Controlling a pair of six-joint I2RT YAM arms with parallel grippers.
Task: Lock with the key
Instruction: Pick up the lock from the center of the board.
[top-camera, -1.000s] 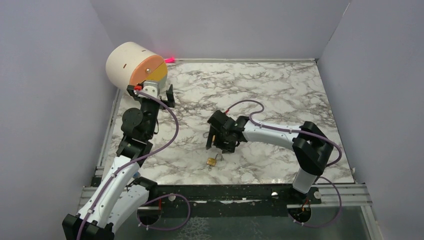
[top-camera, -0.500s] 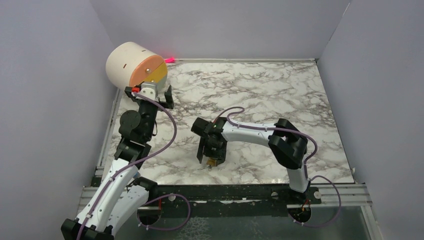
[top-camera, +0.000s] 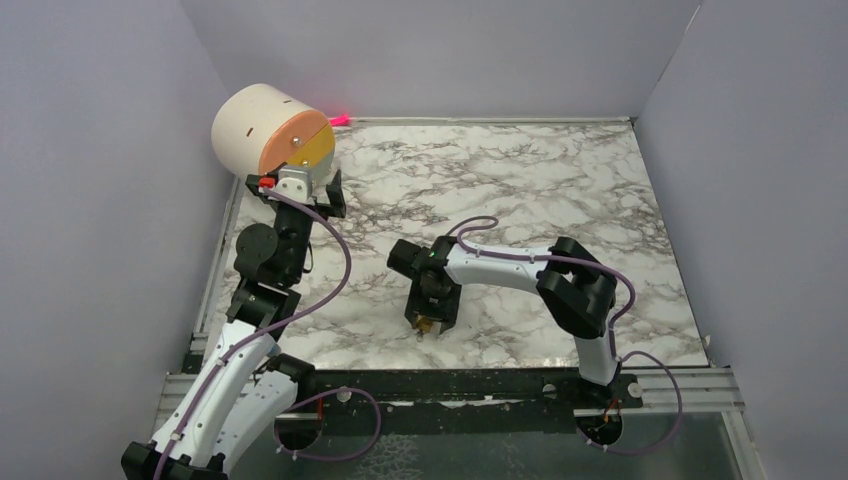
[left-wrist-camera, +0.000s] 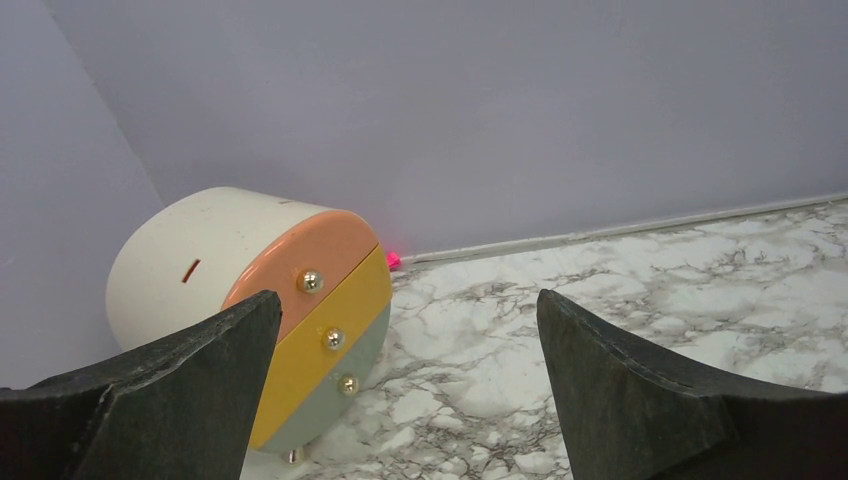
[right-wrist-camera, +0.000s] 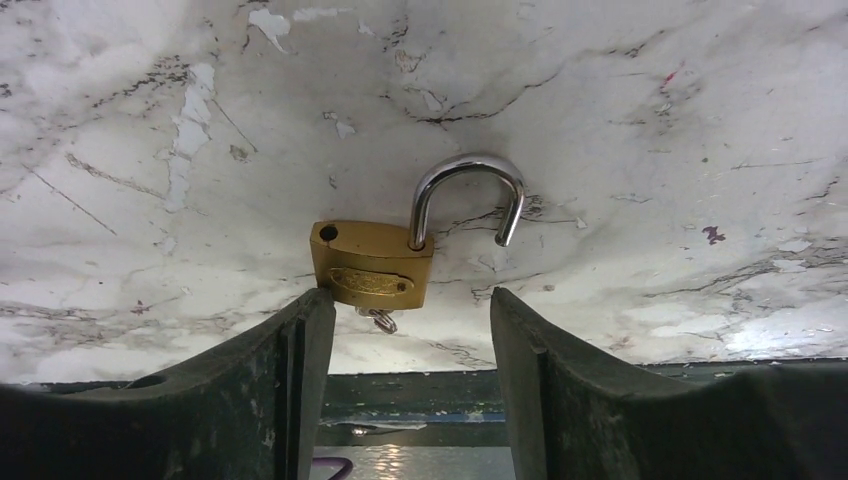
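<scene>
No legible text anywhere. Oval embossed stamp on the brass padlock is too blurred to read.

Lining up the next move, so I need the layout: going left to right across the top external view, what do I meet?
Cream drum-shaped drawer box → pink light at the foot of the back wall → brass padlock → right arm's dark elbow joint.
</scene>
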